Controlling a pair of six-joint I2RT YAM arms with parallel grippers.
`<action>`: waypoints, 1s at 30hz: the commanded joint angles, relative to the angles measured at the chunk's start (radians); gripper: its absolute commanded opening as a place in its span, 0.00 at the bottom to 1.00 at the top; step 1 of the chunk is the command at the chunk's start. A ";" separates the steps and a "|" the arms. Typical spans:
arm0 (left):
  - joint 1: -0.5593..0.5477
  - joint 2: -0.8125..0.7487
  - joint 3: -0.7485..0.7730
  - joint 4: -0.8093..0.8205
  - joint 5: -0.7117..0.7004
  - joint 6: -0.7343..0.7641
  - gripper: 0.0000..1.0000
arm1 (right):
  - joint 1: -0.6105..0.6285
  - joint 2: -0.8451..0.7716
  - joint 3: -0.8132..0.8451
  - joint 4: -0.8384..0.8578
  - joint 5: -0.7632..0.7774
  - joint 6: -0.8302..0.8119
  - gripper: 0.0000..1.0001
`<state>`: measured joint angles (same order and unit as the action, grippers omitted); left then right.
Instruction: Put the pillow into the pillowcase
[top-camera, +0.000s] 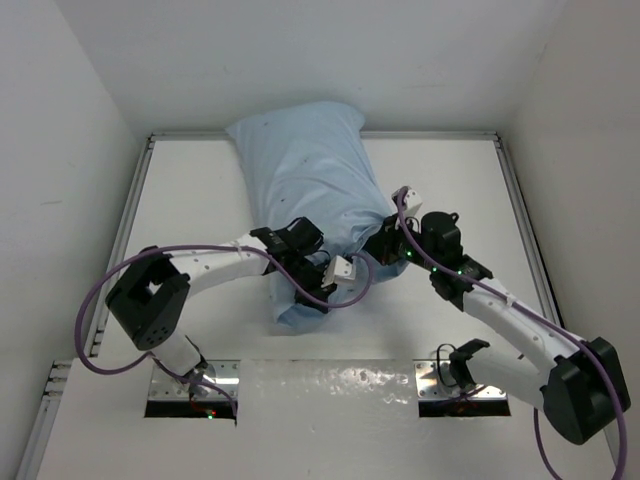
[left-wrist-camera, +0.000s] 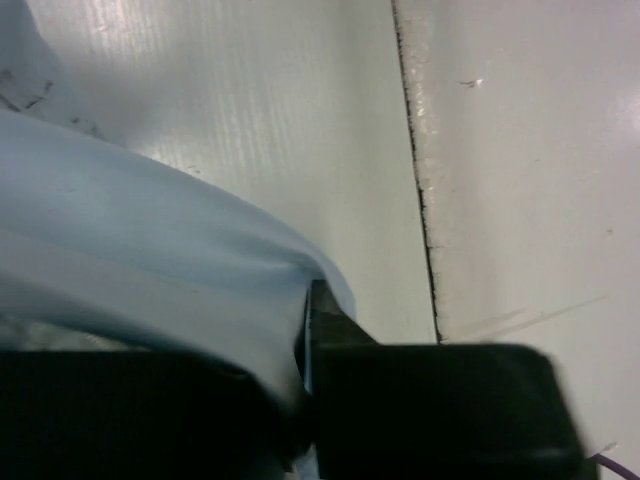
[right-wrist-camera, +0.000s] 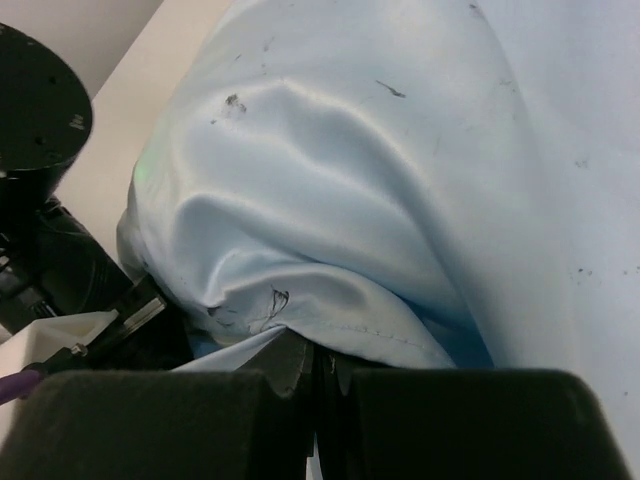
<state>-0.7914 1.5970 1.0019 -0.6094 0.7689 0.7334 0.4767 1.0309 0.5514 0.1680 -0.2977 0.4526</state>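
The thin, light blue fabric pillowcase (top-camera: 305, 170), wrinkled and flecked with tiny dark specks, lies plump and rounded on the white desk (top-camera: 450, 190). In the top view it runs from the upper centre, close to the back wall (top-camera: 300, 50), down to the middle of the frame. It is filled out towards the back, but loose and gathered at its near end. The pillow is covered and shows in no view. The near end of the pillowcase sits between the two arms. The left tool (top-camera: 318, 290) is at the lower left of that end. In the left wrist view its black fingers (left-wrist-camera: 430, 400) stand narrow, with a fold of the blue cloth drawn down between them. The right tool (top-camera: 383, 245) presses against the right side of the same end. In the right wrist view it is closed, and the stitched hem (right-wrist-camera: 380, 335) runs into the line where its fingers meet. Purple cables (top-camera: 95, 300) loop beside both arms. A black round joint (right-wrist-camera: 40, 100) fills the upper left of the right wrist view, just beside the cloth. A dark seam (left-wrist-camera: 415, 180) crosses the desk to the right of the pillowcase in the left wrist view.
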 joint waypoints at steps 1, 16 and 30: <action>-0.011 0.011 -0.001 -0.095 -0.020 -0.020 0.00 | -0.039 -0.022 0.071 0.165 0.140 0.038 0.00; 0.199 -0.345 0.500 -0.331 -0.335 -0.109 0.00 | -0.270 0.132 0.085 -0.013 0.157 -0.104 0.00; 0.381 -0.333 0.552 -0.132 -0.479 -0.084 0.00 | -0.122 -0.275 0.295 -0.251 0.112 -0.268 0.00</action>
<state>-0.5327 1.3247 1.4422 -0.9081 0.3756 0.6651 0.3550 0.8276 0.7322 -0.0452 -0.2443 0.2295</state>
